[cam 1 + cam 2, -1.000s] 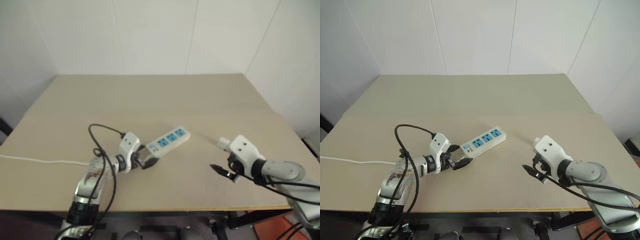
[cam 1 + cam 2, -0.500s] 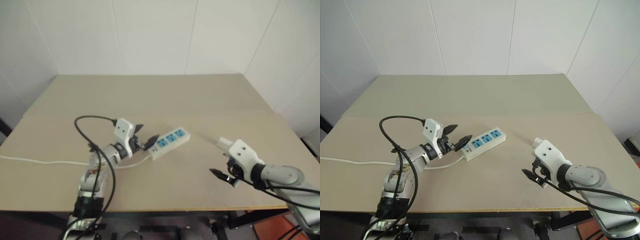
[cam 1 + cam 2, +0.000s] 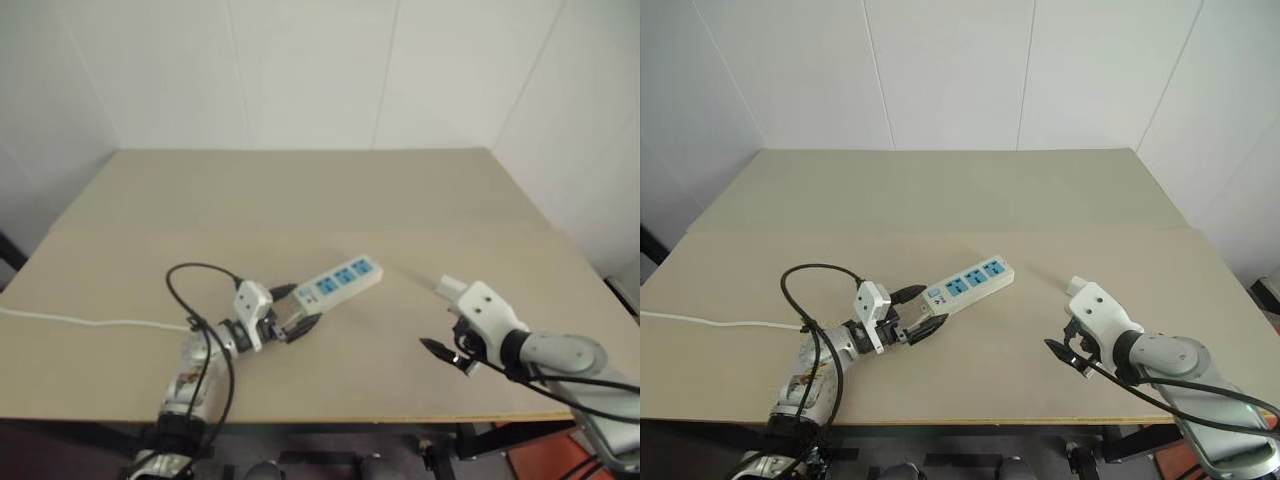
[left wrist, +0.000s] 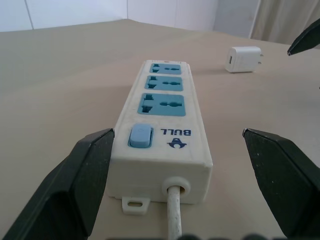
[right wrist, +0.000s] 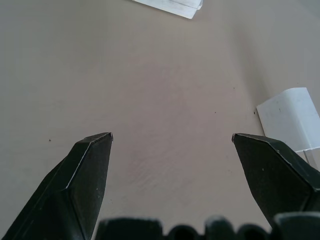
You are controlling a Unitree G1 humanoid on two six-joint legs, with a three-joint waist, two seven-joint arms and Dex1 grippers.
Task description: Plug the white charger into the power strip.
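Observation:
The power strip [image 3: 338, 280], a white bar with three blue sockets, lies at an angle near the middle of the table [image 3: 300, 200]. My left gripper [image 3: 296, 310] is open and level at its switch end, with one black finger [image 4: 85, 175] on each side of that end and not touching it. The white charger [image 3: 449, 287] lies on the table to the right of the strip, and it is also in the left wrist view [image 4: 243, 59]. My right gripper [image 3: 447, 355] hangs open just in front of the charger [image 5: 292, 120], over bare table, holding nothing.
The strip's thin white cord [image 3: 90, 322] runs off to the left across the table. The table's front edge [image 3: 400, 417] lies close under both arms. White walls enclose the table at the back and on both sides.
Half a second ago the left gripper was raised above the strip's end. It has since come down and levelled out around the switch end. The right gripper and the charger have stayed put.

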